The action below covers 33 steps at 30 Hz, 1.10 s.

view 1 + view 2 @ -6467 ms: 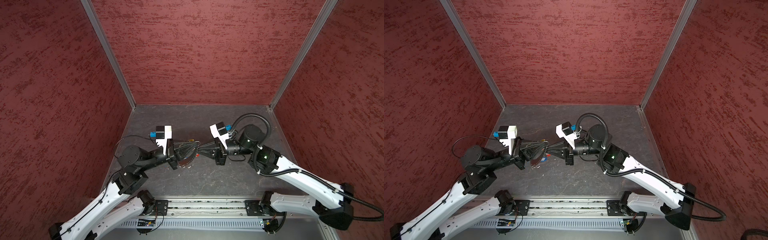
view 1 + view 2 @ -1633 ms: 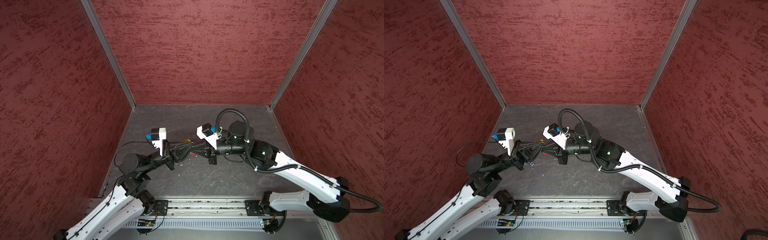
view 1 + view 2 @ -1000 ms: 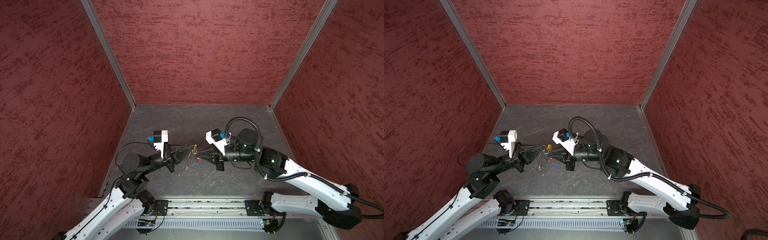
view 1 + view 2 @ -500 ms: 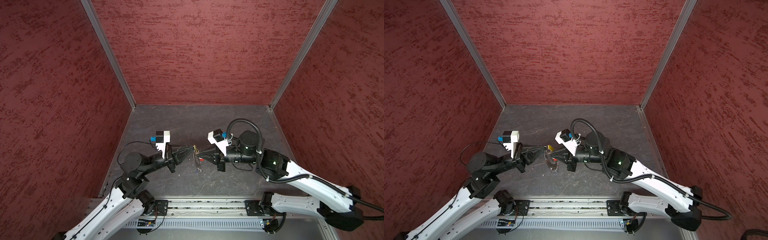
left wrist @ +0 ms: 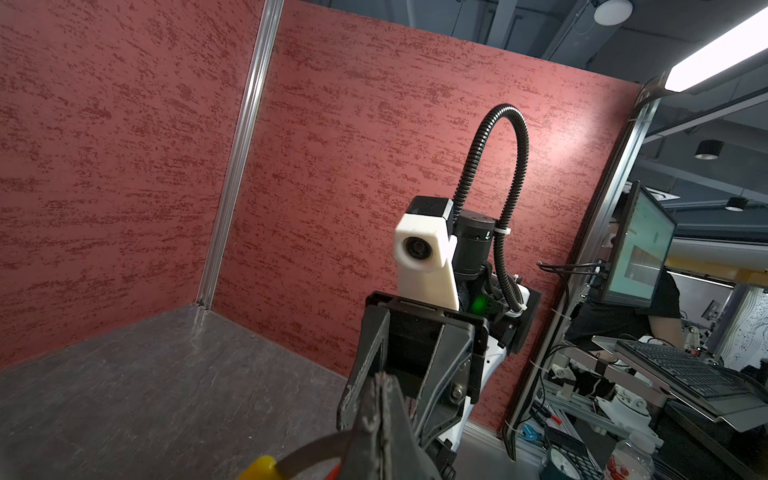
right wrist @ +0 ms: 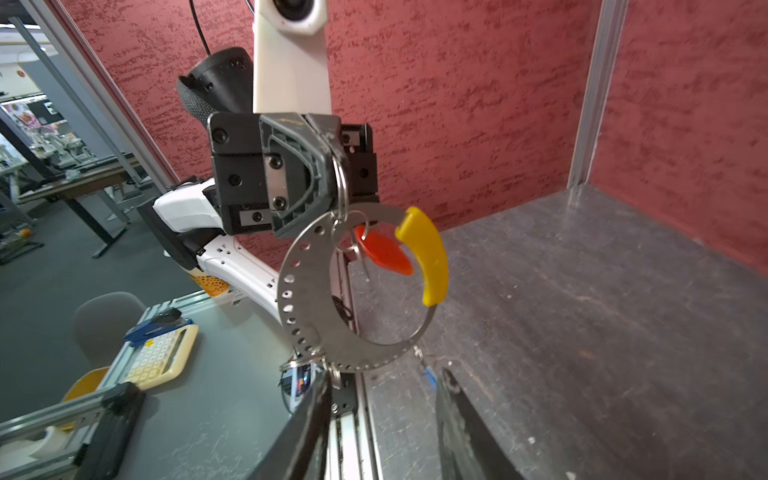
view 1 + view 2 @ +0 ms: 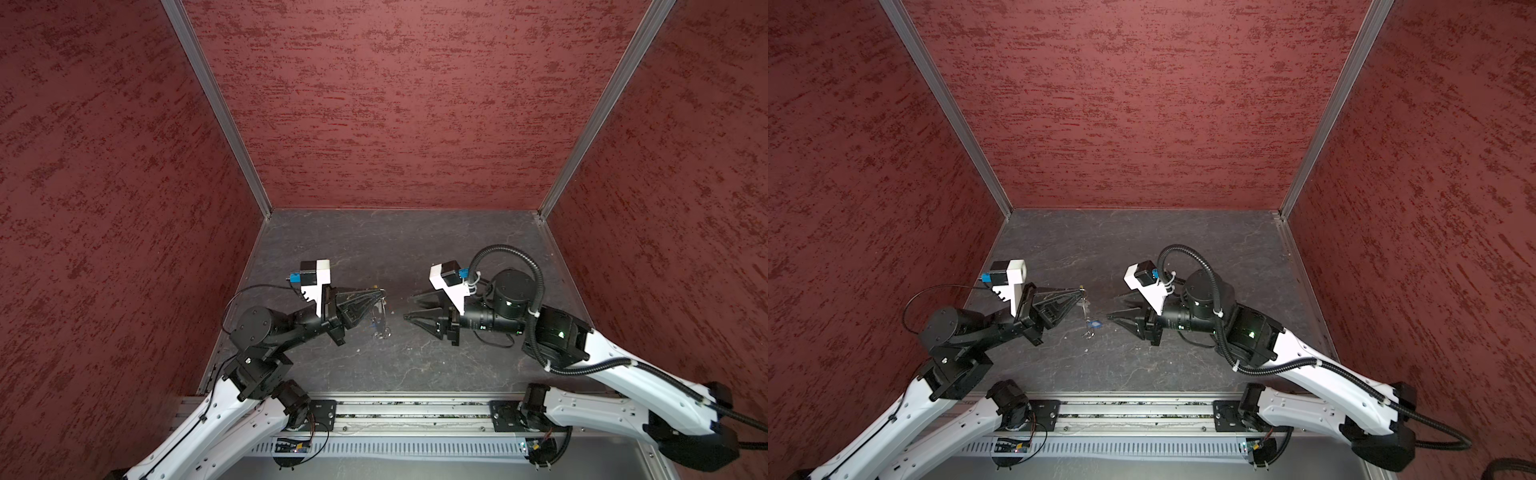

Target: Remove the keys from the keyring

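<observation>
Though both top views reduce it to a thin glint, the keyring (image 7: pixel 382 322) hangs off the tip of the left tool (image 7: pixel 380 296), over the counter (image 7: pixel 415 365) and approx midway btw the two arms. The right wrist view gives the detail: a flat silver crescent w/ a row of punched holes, closed into a loop by a yellow section (image 6: pixel 426 257). There the left tool is clamped shut on a small silver ring at one end of the loop, so the whole thing dangles free. Same view shows the red-tag key (image 6: pixel 384 253) hanging inside the loop, which neither top view resolves. The blue-tag key (image 7: pixel 1095 324) reads as a blue spot low on the keyring in a top view; the right wrist view shows only a sliver of blue behind the crescent. The right tool (image 7: pixel 408 312) has its jaws parted w/ nothing btw them; both top views put it near the keyring but apart, tips pointing at it. The left wrist view catches only the yellow section and a bit of red beside its own closed fingers (image 5: pixel 374 415), plus the right tool facing it.
</observation>
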Available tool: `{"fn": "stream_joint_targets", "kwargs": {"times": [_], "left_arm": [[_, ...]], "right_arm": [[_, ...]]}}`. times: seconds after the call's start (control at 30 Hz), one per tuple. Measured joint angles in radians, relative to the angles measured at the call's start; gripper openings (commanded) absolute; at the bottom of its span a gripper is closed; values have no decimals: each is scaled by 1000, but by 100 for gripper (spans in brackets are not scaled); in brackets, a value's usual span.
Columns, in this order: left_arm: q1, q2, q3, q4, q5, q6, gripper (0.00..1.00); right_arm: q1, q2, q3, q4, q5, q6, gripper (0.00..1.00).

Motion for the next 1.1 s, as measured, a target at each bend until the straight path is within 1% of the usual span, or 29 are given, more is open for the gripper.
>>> {"fn": "stream_joint_targets", "kwargs": {"times": [0.13, 0.3, 0.43, 0.6, 0.8, 1.1], "left_arm": [[0, 10, 0, 16, 3, -4, 0], [0, 30, 1, 42, 6, -14, 0], [0, 32, 1, 52, 9, -22, 0], [0, 32, 1, 65, 14, -29, 0], [0, 33, 1, 79, 17, -32, 0], [0, 33, 1, 87, 18, -33, 0]], "right_arm": [[-40, 9, -3, 145, -74, 50, 53], [-49, 87, -1, 285, -146, 106, 51], [-59, 133, -1, 341, -191, 151, 44], [-73, 144, -1, 410, -239, 202, 37], [-84, 151, -1, 470, -274, 243, 33], [-86, 208, -1, 510, -334, 278, 26]]}}
